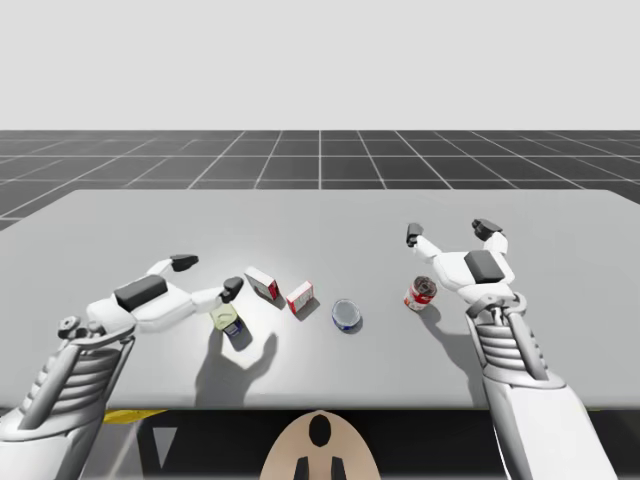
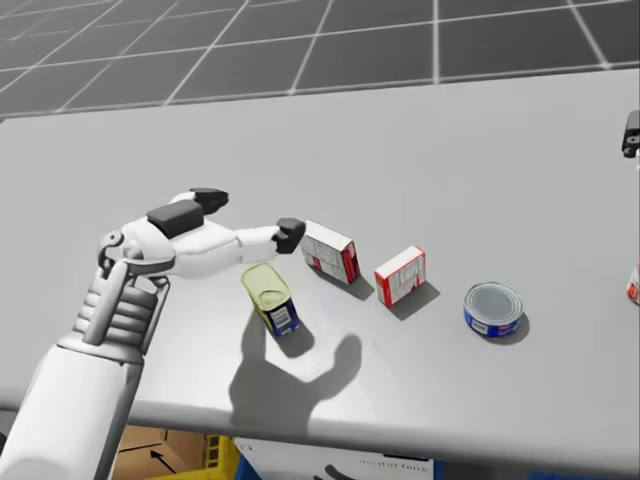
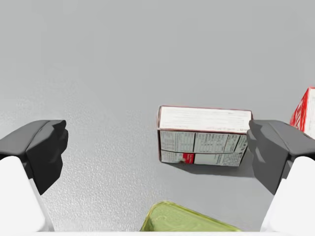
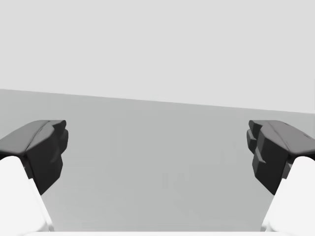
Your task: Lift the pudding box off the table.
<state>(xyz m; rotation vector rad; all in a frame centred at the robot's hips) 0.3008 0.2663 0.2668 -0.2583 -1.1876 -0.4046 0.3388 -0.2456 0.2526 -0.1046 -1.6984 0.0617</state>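
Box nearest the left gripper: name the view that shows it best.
Left wrist view: the box sits ahead of my open left gripper, its printed side facing the camera. The head view shows it smaller, from above; the high view, smaller still.

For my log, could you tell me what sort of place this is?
Probably a simulated tabletop test scene: plain grey table, dark grid floor beyond, a blue can and a red-and-white can.
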